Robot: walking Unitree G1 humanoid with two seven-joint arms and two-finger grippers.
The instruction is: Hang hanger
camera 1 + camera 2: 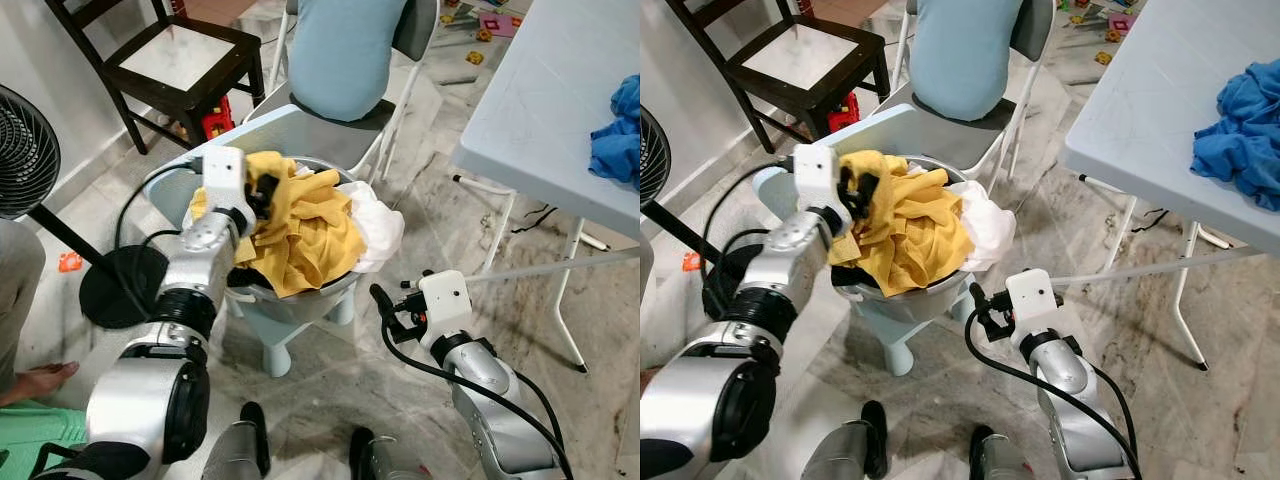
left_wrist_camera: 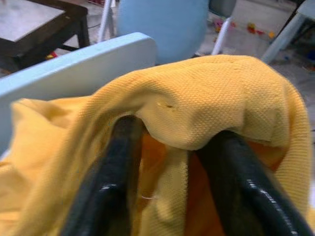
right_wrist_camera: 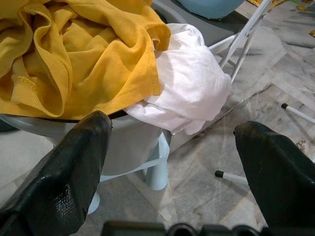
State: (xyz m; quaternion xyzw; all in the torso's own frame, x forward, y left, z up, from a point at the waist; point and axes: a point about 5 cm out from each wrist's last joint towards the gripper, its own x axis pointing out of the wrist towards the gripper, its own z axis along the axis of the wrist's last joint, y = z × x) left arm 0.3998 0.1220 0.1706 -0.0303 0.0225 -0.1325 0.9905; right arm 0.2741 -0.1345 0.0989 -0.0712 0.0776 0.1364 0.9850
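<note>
Left eye view first: a standing fan [image 1: 22, 150] is sitting well off to the outer side of the left gripper [image 1: 262, 192], and a dark wooden chair [image 1: 170, 60] is standing beyond it. That gripper is reaching into the pile in a grey tub on a pale blue stool [image 1: 275, 325], its two black fingers [image 2: 106, 196] pushing up under a fold of the yellow shirt [image 1: 305, 235]. In the left wrist view the cloth is draping right over both fingertips, with a bulge sagging between them, so the fingers are looking parted beneath the fabric, not clamped on it; whether they are pinching anything lower down, I cannot tell.

Just past the yellow shirt a white garment [image 1: 378, 225] is spilling over the tub's edge, directly ahead of the right gripper [image 1: 392, 318]. That gripper is hovering low beside the stool, fingers spread wide and holding nothing. Further right a white folding table [image 1: 530, 110] is carrying a crumpled blue cloth [image 1: 615, 135].

As for the task, I am seeing no hanger anywhere, neither between the fingers nor on the pile, and no rail to hang it on. By my reckoning the job is hardly begun: a hanger is yet to be found, gripped and hung.
</note>
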